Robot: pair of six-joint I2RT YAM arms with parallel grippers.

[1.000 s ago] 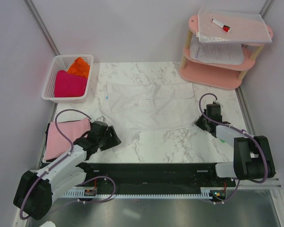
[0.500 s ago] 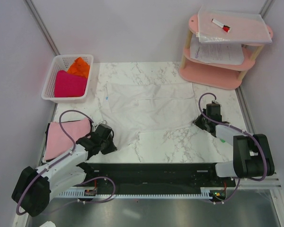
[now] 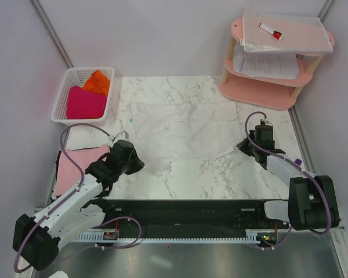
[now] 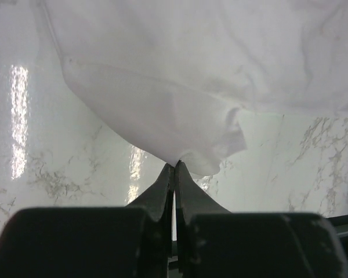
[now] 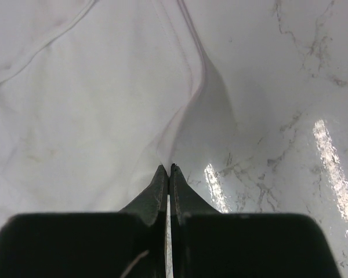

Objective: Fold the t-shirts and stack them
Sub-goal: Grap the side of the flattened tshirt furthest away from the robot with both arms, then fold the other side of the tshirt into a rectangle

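Note:
A white t-shirt (image 3: pixel 182 130) lies spread on the marble table. My left gripper (image 3: pixel 137 164) is shut on its near left corner, and in the left wrist view the cloth (image 4: pixel 185 87) rises to a peak at the closed tips (image 4: pixel 174 167). My right gripper (image 3: pixel 243 145) is shut on the near right edge, with the fabric (image 5: pixel 93 104) pinched at the closed tips (image 5: pixel 167 168). A folded pale pink t-shirt (image 3: pixel 75 166) rests at the table's left edge, beside my left arm. Magenta (image 3: pixel 84 103) and orange (image 3: pixel 97 81) t-shirts lie in the basket.
A white lattice basket (image 3: pixel 87 69) stands at the back left. At the back right a pink tiered shelf (image 3: pixel 258 92) holds paper sheets (image 3: pixel 267 65) and a red marker (image 3: pixel 271 31). Grey walls close in on both sides.
My left gripper went from open to shut on the white t-shirt's near left corner, then shifted slightly away from the near edge. The right gripper stayed shut on the right edge, moving slightly.

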